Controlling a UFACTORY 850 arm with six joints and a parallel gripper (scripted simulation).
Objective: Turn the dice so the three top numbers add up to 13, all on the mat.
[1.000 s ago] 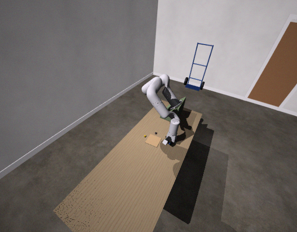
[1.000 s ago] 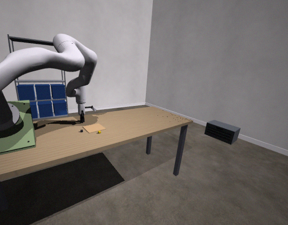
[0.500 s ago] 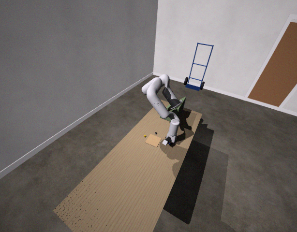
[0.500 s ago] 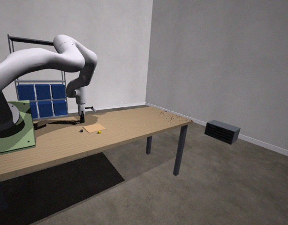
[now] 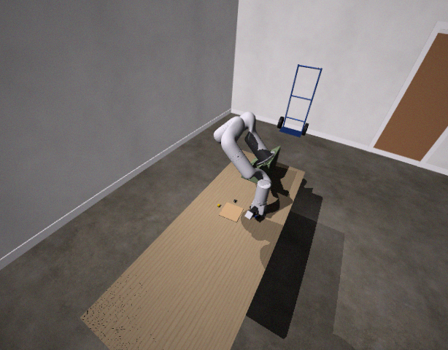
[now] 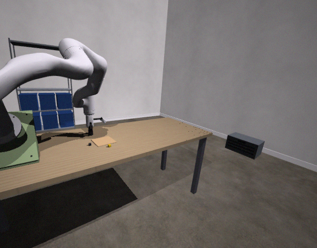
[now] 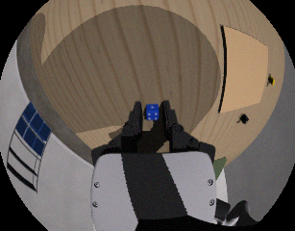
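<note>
A blue die (image 7: 152, 112) is on the table between my two fingertips, with a narrow gap on each side in the wrist view. Several light pips face the camera; I cannot tell its number for certain. My gripper (image 7: 152, 109) (image 6: 90, 134) is partly open and low over the table, beside the mat. The flat light-orange mat (image 5: 230, 212) (image 6: 103, 141) (image 7: 246, 72) bears no die. A black die (image 5: 235, 200) (image 6: 90, 144) (image 7: 244, 118) and a yellow die (image 5: 218, 205) (image 6: 109, 145) (image 7: 271, 80) lie on the table outside the mat; their numbers are too small to read.
The wooden table (image 5: 201, 263) (image 6: 142, 133) carries everything. The arm's green base plate (image 5: 250, 179) (image 6: 33, 149) stands at one end. The arm's shadow falls around the gripper. A table edge runs beyond the blue die on the side away from the mat.
</note>
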